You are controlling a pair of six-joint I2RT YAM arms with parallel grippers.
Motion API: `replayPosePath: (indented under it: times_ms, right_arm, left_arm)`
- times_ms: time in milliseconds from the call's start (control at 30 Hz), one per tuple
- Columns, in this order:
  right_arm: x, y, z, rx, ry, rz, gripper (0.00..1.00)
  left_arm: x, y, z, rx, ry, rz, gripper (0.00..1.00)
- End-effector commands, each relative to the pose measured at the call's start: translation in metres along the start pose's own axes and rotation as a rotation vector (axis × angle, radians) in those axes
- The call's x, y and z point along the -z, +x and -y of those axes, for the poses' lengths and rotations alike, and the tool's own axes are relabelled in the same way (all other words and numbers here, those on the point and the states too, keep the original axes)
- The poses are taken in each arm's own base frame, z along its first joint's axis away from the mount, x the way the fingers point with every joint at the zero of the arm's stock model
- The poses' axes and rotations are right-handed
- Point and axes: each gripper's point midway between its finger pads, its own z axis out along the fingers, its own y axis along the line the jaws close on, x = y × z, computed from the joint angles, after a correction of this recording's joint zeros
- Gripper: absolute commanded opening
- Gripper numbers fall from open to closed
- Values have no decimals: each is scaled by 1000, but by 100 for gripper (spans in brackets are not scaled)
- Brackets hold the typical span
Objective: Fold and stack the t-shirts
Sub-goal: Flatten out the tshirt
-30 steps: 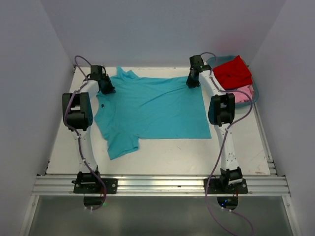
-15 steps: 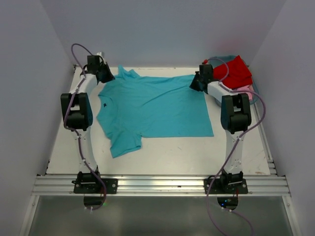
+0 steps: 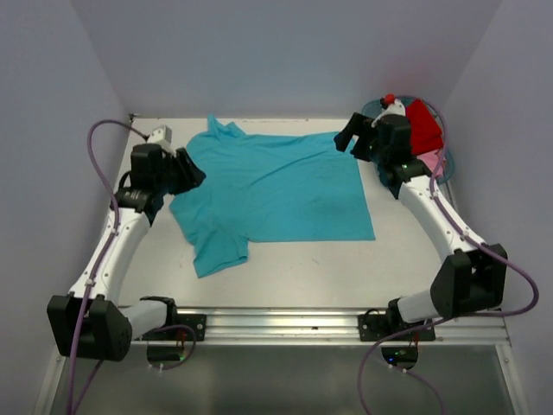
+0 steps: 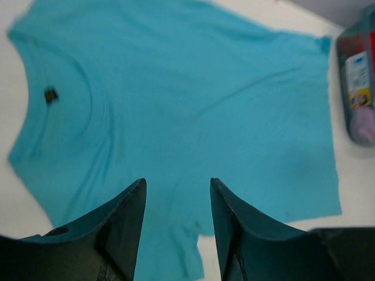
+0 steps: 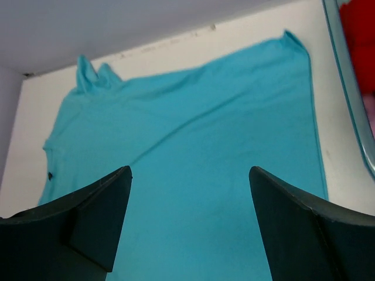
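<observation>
- Top external view: a soft, short-sleeved turquoise t-shirt [image 3: 272,194] lies spread flat on the white table [image 3: 346,268]. Its collar points to the left, its hem to the right, and one sleeve reaches toward the near edge.
- The left gripper [image 3: 193,176] hangs over the shirt's collar side, and the right gripper [image 3: 345,138] is by the far hem corner. From above I cannot tell how wide either one stands.
- At the far right corner sits a rigid teal plastic tub [image 3: 373,106], partly hidden by the right arm. A crumpled red t-shirt [image 3: 421,128] lies on top in it, with a pale pink t-shirt [image 3: 429,162] showing just nearer.
- Left wrist view: the left gripper [image 4: 177,184] has its two dark fingers parted, with nothing between them. It is raised clear of the turquoise t-shirt [image 4: 187,105], which fills most of the view below.
- A small dark label [image 4: 51,95] sits inside the collar at the left.
- The teal plastic tub [image 4: 340,70] is at the right edge, well apart from the fingers, with red and pink cloth blurred inside it.
- Right wrist view: the right gripper [image 5: 188,171] stands wide apart and holds nothing. It is poised above the turquoise t-shirt [image 5: 193,140], which lies smooth apart from a few shallow creases.
- A bare strip of white table [image 5: 246,35] runs between the shirt and the back wall.
- The tub's clear-edged rim [image 5: 345,88] runs down the right side, just beside the shirt's hem, with the red t-shirt [image 5: 358,35] behind it.
</observation>
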Motion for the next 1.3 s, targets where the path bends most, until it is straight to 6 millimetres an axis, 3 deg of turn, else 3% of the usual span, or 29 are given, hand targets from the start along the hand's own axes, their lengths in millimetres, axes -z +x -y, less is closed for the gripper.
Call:
replayPosePath:
  times_ms: [0, 100, 167, 367, 667, 967, 1267]
  right_arm:
    - [36, 79, 46, 25, 159, -218, 86]
    - [62, 96, 53, 31, 184, -232, 86]
    - [73, 108, 55, 39, 197, -272, 86]
    - [85, 122, 59, 58, 218, -310, 87]
    - [89, 140, 69, 63, 261, -364, 87]
    - [89, 147, 74, 72, 273, -374, 87]
    - [90, 153, 75, 71, 255, -378, 87]
  left_arm:
    - [23, 141, -53, 159, -172, -381, 50]
    - [49, 170, -45, 235, -159, -395, 48]
    - [62, 172, -37, 259, -153, -370, 48]
    - [81, 192, -54, 265, -256, -412, 49]
    - [76, 241, -82, 290, -358, -528, 49]
    - [74, 250, -91, 149, -459, -599, 49]
    - [70, 254, -97, 136, -543, -654, 49]
